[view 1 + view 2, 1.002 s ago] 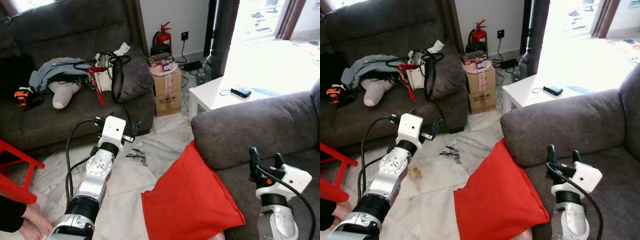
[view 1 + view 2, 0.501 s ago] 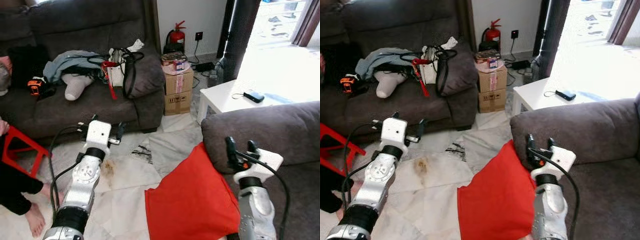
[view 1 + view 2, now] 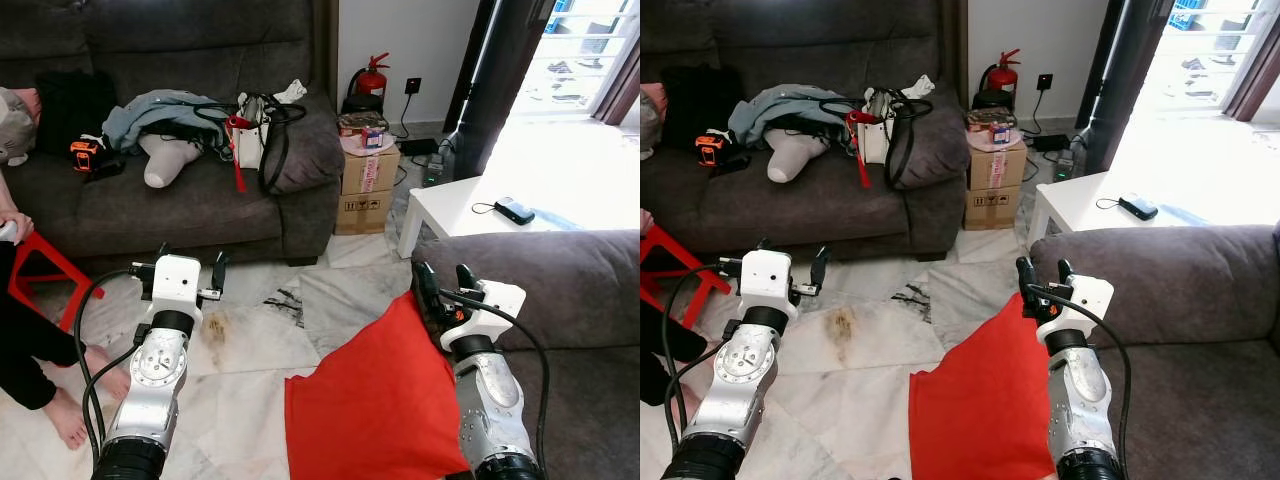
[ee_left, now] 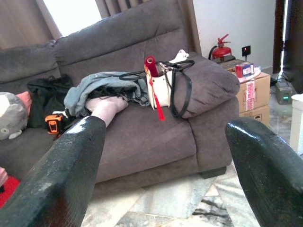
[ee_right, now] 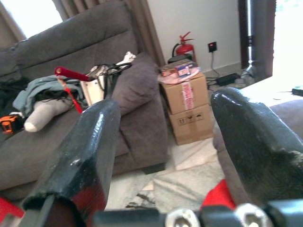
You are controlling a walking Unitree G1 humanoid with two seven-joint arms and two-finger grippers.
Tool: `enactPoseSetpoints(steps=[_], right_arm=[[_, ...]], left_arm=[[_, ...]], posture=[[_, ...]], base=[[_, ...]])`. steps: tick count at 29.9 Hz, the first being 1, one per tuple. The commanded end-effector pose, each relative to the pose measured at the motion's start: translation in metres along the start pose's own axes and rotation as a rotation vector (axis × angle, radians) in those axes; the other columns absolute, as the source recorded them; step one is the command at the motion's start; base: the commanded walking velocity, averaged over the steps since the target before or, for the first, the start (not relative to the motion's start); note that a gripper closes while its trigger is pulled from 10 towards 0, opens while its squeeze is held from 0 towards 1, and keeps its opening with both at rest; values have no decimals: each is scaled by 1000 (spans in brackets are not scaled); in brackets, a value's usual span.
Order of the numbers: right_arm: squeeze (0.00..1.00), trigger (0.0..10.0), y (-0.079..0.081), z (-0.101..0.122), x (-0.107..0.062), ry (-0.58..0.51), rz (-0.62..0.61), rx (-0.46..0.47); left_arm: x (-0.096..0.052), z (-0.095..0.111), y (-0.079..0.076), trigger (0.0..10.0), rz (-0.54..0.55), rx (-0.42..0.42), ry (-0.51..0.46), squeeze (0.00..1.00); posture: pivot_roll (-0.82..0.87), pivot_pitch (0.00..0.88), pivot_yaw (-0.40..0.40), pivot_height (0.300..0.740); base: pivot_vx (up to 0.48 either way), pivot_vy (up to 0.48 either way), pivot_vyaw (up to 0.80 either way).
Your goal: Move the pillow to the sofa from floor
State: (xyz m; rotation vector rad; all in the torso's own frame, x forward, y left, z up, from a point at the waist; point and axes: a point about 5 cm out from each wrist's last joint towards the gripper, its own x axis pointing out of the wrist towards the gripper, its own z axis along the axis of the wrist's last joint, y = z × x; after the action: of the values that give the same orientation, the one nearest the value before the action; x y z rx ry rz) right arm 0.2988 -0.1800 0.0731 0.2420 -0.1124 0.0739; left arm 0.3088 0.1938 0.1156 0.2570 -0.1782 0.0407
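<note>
Red pillow leans on near sofa's arm, top corner at right gripper, fingers spread, empty. Left gripper open over marble floor at 10 o'clock.

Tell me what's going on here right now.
The robot faces a red square fabric pillow propped on the marble floor against the near grey sofa. Its right gripper, fingers open, hovers over the pillow's top corner; the left gripper, also open, hangs above the floor. Nothing is grasped yet.

The right gripper has swung from above the sofa seat to the red pillow's top corner.
</note>
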Motion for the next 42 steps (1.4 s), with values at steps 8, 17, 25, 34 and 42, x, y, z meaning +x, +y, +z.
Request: enactPoseSetpoints(steps=[8, 17, 25, 34, 42], right_arm=[[0, 10000, -17, 2, -12, -24, -77, -29], [0, 10000, -24, 2, -23, -39, -128, -36], [0, 10000, -16, -4, -20, -7, -86, -23], [0, 10000, -4, -3, -12, 9, 13, -22], [0, 10000, 5, 4, -5, -10, 91, -11]], left_arm=[[12, 7, -18, 10000, -87, -22, -10, 0], [21, 12, -36, 10000, -156, -39, -25, 0], [6, -3, -25, 10000, -82, -76, 32, 0], [-8, -1, -19, 10000, -59, -105, 12, 0], [-8, 3, -20, 10000, -55, -117, 1, 0]], posture=[[-73, 57, 62, 740], [-105, 59, 85, 740], [-78, 69, 60, 740], [-51, 78, 32, 740], [-49, 69, 33, 740]], base=[[0, 0, 0], [0, 0, 0], [0, 0, 0], [0, 0, 0], [0, 0, 0]])
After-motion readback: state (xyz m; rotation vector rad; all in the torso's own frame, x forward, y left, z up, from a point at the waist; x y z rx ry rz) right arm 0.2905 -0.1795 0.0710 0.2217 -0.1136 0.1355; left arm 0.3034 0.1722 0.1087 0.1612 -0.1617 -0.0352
